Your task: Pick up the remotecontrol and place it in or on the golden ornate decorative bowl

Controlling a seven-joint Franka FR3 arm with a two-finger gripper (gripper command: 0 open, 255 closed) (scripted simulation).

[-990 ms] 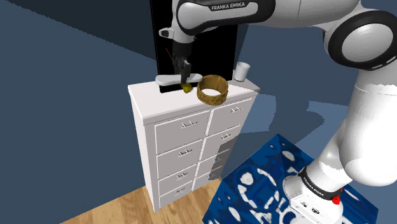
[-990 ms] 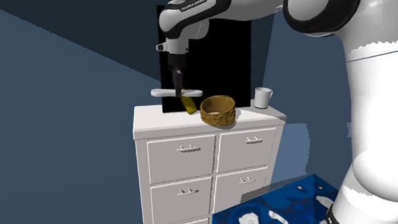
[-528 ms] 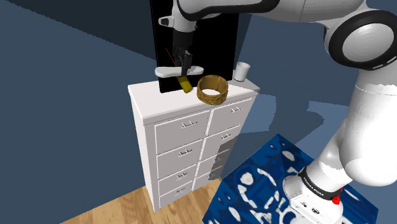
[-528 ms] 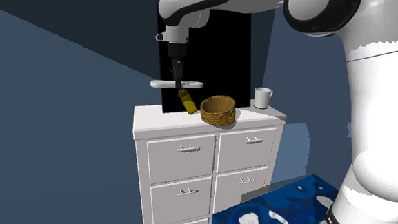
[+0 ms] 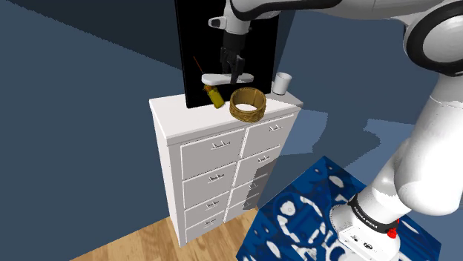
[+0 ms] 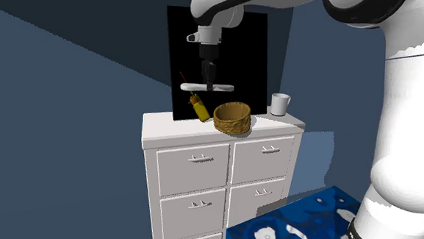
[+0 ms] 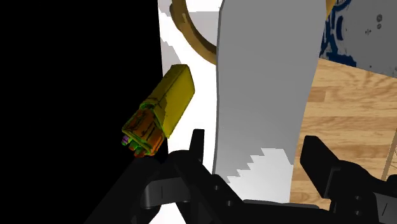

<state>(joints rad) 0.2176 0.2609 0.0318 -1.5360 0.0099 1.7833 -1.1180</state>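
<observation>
The remotecontrol point(image 5: 228, 77) is a plain, pale grey-white slab, long, flat and thin with rounded ends and no buttons drawn on it. It hangs level in the air, above the golden bowl point(image 5: 248, 104) and a little toward the shoulder view's left of it, in front of a flat black area point(image 5: 189, 44). The black tool point(image 5: 232, 74) comes straight down and grasps it around the middle, one finger point(image 7: 197, 149) on each long edge. The bowl is round and straight-walled, with relief ornament around its brownish-gold side and a pale inside. It stands on the smooth white top of a chest of drawers point(image 5: 178, 115) whose fronts have small metal handles. Just beside the bowl, on the shoulder view's left, leans an open yellow box-like packet point(image 5: 214, 96) with coloured sticks poking out of its end. On the bowl's other side, nearer the corner of the top, stands a small white cup point(image 5: 281, 83).
</observation>
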